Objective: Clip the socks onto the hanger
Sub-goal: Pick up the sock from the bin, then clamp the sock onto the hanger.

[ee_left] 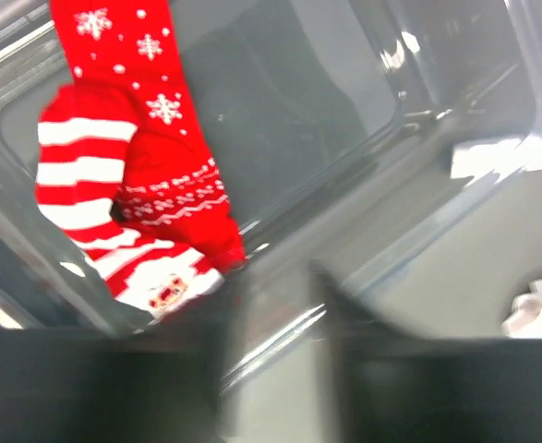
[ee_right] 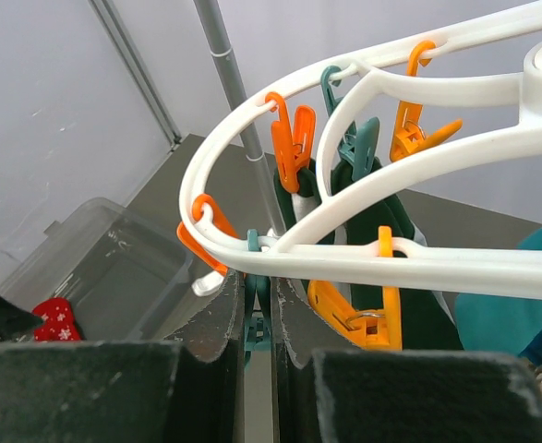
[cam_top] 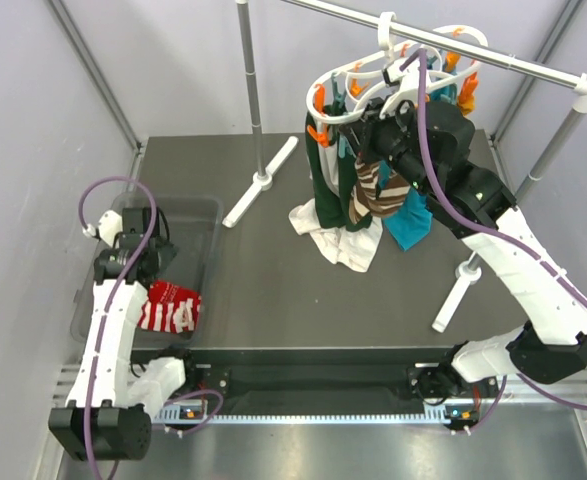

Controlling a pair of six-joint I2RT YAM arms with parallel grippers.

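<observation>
As the white oval hanger (ee_right: 437,268) hangs by its hook from the grey rail (cam_top: 493,55) at the far right of the table (cam_top: 273,300), the right gripper (ee_right: 258,305) is raised to the frame's underside. Its jaws are drawn narrow around a teal clip (ee_right: 258,332) that dangles from the ring. Orange clips (ee_right: 289,138) and more teal ones hang from the frame around it.

A brown-and-cream striped sock (cam_top: 371,195) hangs directly beneath the right gripper in the overhead view; which clip holds it is hidden by the arm. Beside it hang a dark green piece (cam_top: 325,190) to the left and a teal piece (cam_top: 410,222) to the right. A cream-white piece (cam_top: 338,245) trails lowest, its end near the tabletop.

Well apart from the hanger, at the table's left edge, a red-and-white sock (cam_top: 170,305) with stripes and snowflakes lies in the near end of a clear plastic bin (cam_top: 198,225). It bunches up against the wall there.

The left gripper (ee_left: 275,341) hovers over the bin just beyond the sock. Its fingers are blurred in the wrist view but stand a little apart with nothing between them, and the bin's rim shows through the gap. The upright poles of the rail stand on the table to the left and right of the hanging laundry.
</observation>
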